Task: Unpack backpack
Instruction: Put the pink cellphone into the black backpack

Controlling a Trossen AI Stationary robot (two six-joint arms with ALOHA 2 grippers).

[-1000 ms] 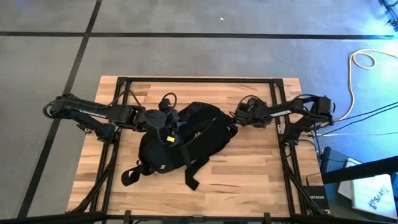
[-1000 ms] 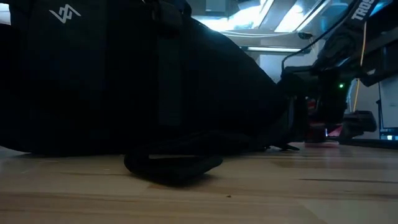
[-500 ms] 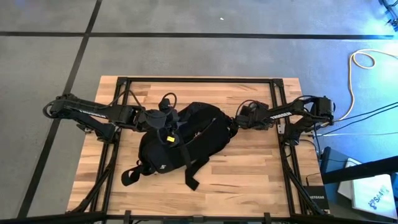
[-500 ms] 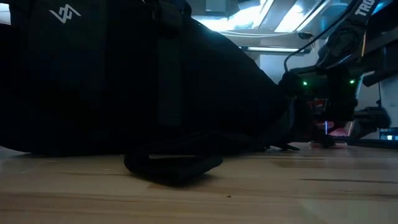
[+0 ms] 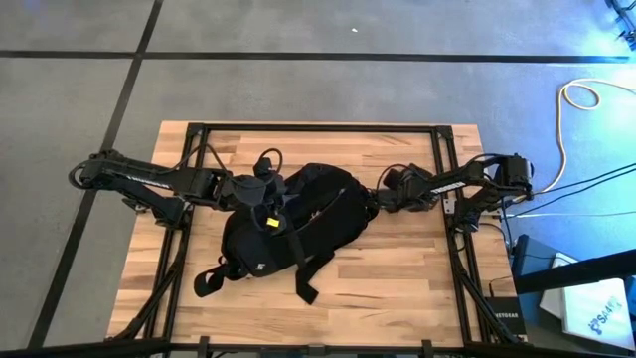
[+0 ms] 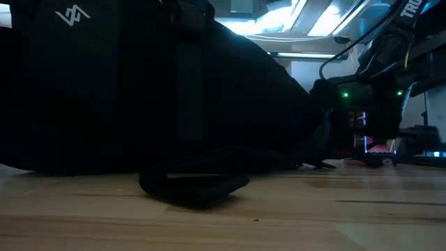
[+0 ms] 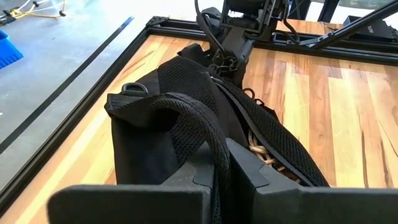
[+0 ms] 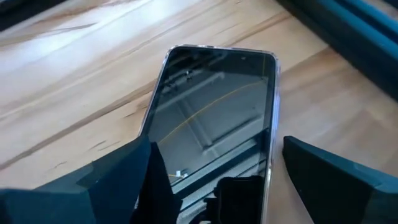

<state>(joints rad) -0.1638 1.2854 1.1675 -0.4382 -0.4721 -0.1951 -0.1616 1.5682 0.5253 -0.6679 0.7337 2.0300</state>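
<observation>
Backpack (image 5: pixel 288 224) lies diagonally; left end effector (image 7: pixel 219 171) clamps strap, right end effector (image 8: pixel 217 165) wide over phone (image 8: pixel 214 118).

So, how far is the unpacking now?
Done: a phone lies flat on the table, out of the backpack. In hand: the left gripper is shut on a backpack strap; the right gripper stands open over the phone, beside the backpack. Left: whatever the backpack may hold; only a little of its inside shows.
</observation>
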